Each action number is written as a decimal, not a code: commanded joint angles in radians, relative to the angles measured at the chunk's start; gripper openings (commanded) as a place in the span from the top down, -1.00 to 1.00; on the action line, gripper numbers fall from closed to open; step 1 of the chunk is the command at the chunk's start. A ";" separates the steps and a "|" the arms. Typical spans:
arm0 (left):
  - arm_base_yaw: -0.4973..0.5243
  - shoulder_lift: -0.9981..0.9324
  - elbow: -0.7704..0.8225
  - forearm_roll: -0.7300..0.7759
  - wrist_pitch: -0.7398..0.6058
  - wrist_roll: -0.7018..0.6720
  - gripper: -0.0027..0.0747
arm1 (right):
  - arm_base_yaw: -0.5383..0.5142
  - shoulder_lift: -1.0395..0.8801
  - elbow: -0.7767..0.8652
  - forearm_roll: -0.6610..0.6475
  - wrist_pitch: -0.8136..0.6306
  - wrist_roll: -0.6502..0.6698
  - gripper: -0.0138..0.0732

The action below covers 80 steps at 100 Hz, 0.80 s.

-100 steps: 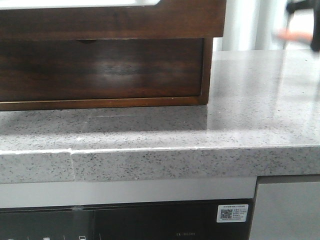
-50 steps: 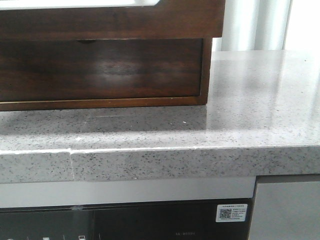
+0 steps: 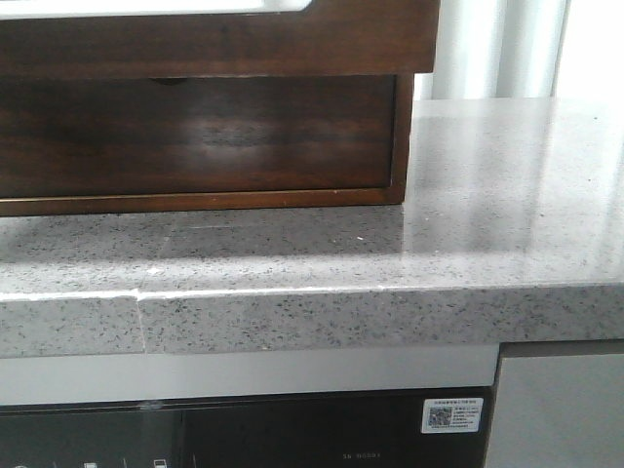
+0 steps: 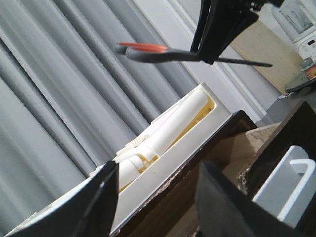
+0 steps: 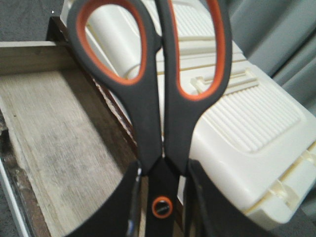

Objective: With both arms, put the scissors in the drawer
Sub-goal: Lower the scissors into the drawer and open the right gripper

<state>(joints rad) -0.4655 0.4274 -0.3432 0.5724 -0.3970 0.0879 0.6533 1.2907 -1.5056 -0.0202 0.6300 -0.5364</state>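
The scissors (image 5: 158, 84), dark grey handles with orange inner loops, are clamped at the pivot in my right gripper (image 5: 162, 173). They hang above the open drawer, whose pale wood floor (image 5: 59, 138) lies below them. In the left wrist view the right gripper (image 4: 222, 24) holds the scissors (image 4: 148, 49) level in the air above the chest. My left gripper (image 4: 158, 197) is open and empty, near the drawer's dark brown edge (image 4: 212, 143). In the front view the drawer's front (image 3: 224, 44) juts out from the chest (image 3: 195, 136). No gripper or scissors show there.
A cream-white ribbed plastic box (image 5: 237, 118) sits on top of the chest behind the drawer; it also shows in the left wrist view (image 4: 173, 128). The lower drawer has a finger notch (image 3: 171, 80). The speckled grey counter (image 3: 487, 214) extends right of the chest. Grey curtains hang behind.
Earlier a blurred orange streak and a black gripper showed at the front view's top right. They have left that view. The chest and counter have not moved.
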 commanded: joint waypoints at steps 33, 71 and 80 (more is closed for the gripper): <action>-0.007 0.003 -0.027 -0.030 -0.056 -0.015 0.11 | 0.088 0.133 -0.036 -0.007 -0.132 -0.072 0.97; -0.007 0.003 -0.027 -0.030 -0.056 -0.015 0.11 | 0.100 0.234 -0.036 -0.011 -0.135 -0.077 0.97; -0.007 0.003 -0.027 -0.030 -0.056 -0.015 0.11 | 0.100 0.245 -0.036 -0.011 -0.135 -0.077 0.97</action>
<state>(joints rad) -0.4655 0.4274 -0.3432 0.5724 -0.3951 0.0861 0.7558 1.5671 -1.5056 -0.0202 0.5812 -0.6051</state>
